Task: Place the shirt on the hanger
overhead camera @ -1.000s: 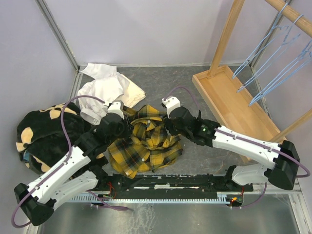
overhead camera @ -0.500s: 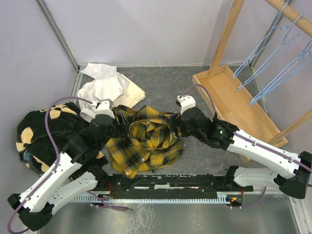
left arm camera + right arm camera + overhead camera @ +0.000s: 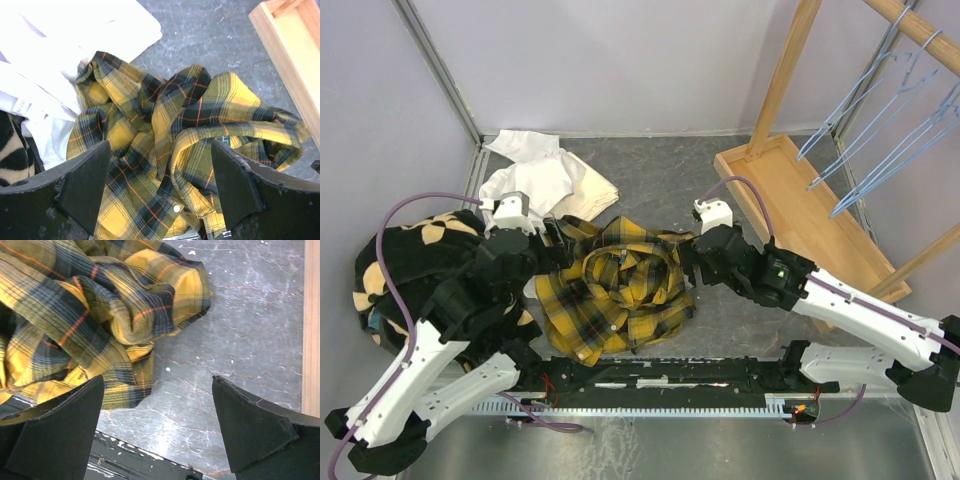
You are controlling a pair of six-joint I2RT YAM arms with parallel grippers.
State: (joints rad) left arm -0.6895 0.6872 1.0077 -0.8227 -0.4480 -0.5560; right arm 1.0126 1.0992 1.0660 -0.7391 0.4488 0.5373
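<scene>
At the centre of the top view, the shirt (image 3: 620, 300) lies crumpled on the table (image 3: 710, 185), with the left gripper (image 3: 159, 187) and right gripper (image 3: 157, 425) both spread wide and empty, and the hanger (image 3: 840, 112) is on the rack (image 3: 800, 220) at upper right, so 0 steps look done.

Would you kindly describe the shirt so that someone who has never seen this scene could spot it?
Look at the grey table, left of the wooden tray. The shirt is the crumpled heap in the middle. It alone is yellow and black plaid; the garment behind it is plain white, and the fleece to its left is black with tan patches.
</scene>
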